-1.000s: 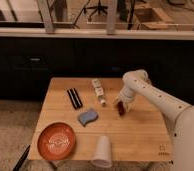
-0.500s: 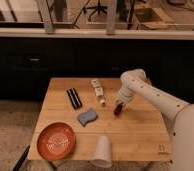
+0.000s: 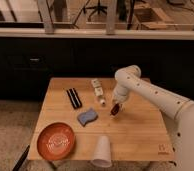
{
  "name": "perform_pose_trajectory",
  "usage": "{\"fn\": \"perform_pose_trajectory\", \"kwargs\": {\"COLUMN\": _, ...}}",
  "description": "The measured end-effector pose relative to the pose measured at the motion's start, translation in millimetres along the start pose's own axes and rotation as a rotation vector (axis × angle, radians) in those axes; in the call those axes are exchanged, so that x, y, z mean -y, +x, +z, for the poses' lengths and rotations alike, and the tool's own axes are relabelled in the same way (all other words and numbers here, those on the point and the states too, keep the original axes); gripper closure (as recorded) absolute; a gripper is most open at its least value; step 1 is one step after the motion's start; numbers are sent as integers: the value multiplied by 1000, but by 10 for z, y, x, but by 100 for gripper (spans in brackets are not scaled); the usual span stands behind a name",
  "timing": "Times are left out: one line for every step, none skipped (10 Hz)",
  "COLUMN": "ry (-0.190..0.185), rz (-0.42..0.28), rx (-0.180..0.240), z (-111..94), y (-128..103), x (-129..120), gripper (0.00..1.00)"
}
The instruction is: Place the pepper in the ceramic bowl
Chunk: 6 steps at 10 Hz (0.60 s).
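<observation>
Mid-table, gripper (image 3: 115, 107) shut on pepper (image 3: 114, 111); no legible writing.

The hand (image 3: 115, 108) is clamped on the pepper (image 3: 114, 111) just above the table (image 3: 140, 135), well apart from the ceramic bowl (image 3: 56, 141).

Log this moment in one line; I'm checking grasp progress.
stage: grasp | gripper: shut on pepper, table centre-right | ceramic bowl: front-left, no pepper inside | placement: not done
</observation>
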<state>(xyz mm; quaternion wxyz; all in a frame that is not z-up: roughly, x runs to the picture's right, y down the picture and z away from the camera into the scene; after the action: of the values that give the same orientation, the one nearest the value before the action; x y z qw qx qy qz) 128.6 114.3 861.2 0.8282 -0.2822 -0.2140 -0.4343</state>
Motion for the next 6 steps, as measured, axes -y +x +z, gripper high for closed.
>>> {"fn": "perform_pose_trajectory", "kwargs": {"ry": -1, "rz": -8, "rx": -4, "z": -34, "y": -74, "x": 90, "gripper": 100}}
{"fn": "perform_pose_trajectory", "kwargs": {"ry": -3, "rz": -19, "rx": -7, "z": -73, "y": -176, "x": 226, "gripper": 100}}
{"fn": "perform_pose_trajectory", "kwargs": {"ry": -7, "rz": -34, "rx": -10, "z": -134, "y": -264, "x": 346, "gripper": 100}}
{"fn": "perform_pose_trajectory", "kwargs": {"ry": -18, "rz": -52, "rx": -16, "z": -162, "y": -316, "x": 368, "gripper": 100}}
{"fn": "perform_pose_trajectory", "kwargs": {"ry": -27, "rz": -68, "rx": -17, "z": -171, "y": -413, "x": 394, "gripper": 100}}
{"fn": "perform_pose_trajectory", "kwargs": {"ry": -32, "rz": -87, "rx": -22, "z": -183, "y": -522, "x": 467, "gripper": 100}}
